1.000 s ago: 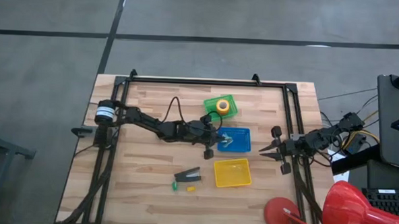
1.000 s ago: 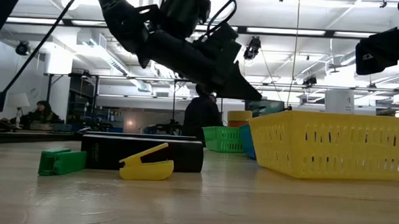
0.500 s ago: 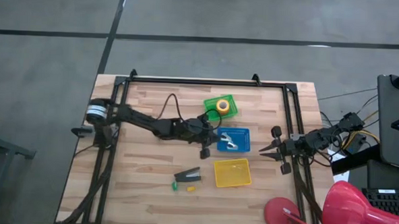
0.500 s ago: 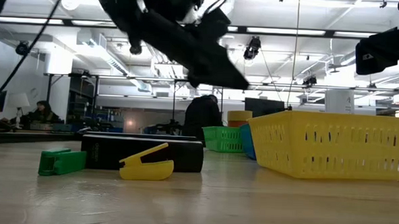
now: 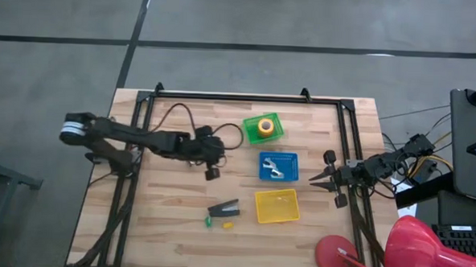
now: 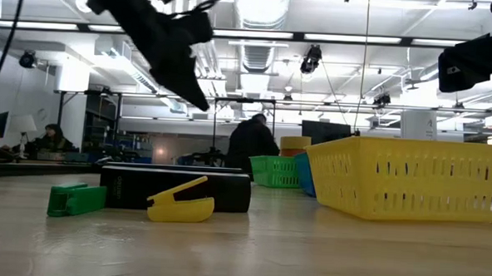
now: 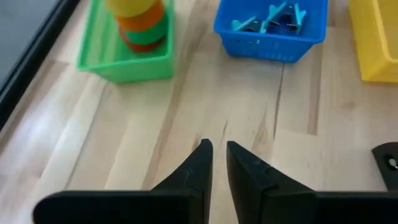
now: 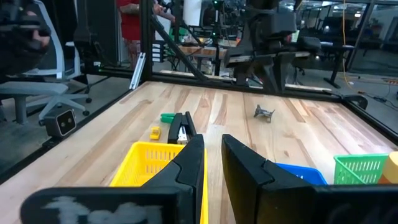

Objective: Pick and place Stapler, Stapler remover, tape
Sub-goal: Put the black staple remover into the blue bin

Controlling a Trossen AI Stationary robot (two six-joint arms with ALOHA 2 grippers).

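Note:
The dark wedge-shaped stapler point(image 5: 224, 207) lies flat on the wood near the table's near edge, left of the yellow basket; the low view shows the stapler point(image 6: 177, 189) broadside, and the right wrist view shows the stapler point(image 8: 182, 127) too. The tape point(image 5: 264, 127) sits in the green basket, and the left wrist view also shows the tape point(image 7: 140, 25) there. A cyan and silver staple remover point(image 7: 273, 18) lies in the blue basket point(image 5: 278, 166). My left gripper point(image 5: 212, 173) hangs part open over bare wood, left of the blue basket. My right gripper point(image 5: 316, 179) waits open at the table's right side.
The yellow basket point(image 5: 277, 206) stands right of the stapler. A small green bit point(image 5: 207, 221) and a yellow bit point(image 5: 227, 226) lie just near of the stapler. A red lamp point(image 5: 414, 250) and its red base point(image 5: 333, 252) sit at the near right corner. A person point(image 6: 250, 146) stands beyond the table.
My left arm has drawn back from beside the blue basket toward the table's left, folding in, and its gripper has risen. The baskets, the stapler and my right arm have stayed where they were.

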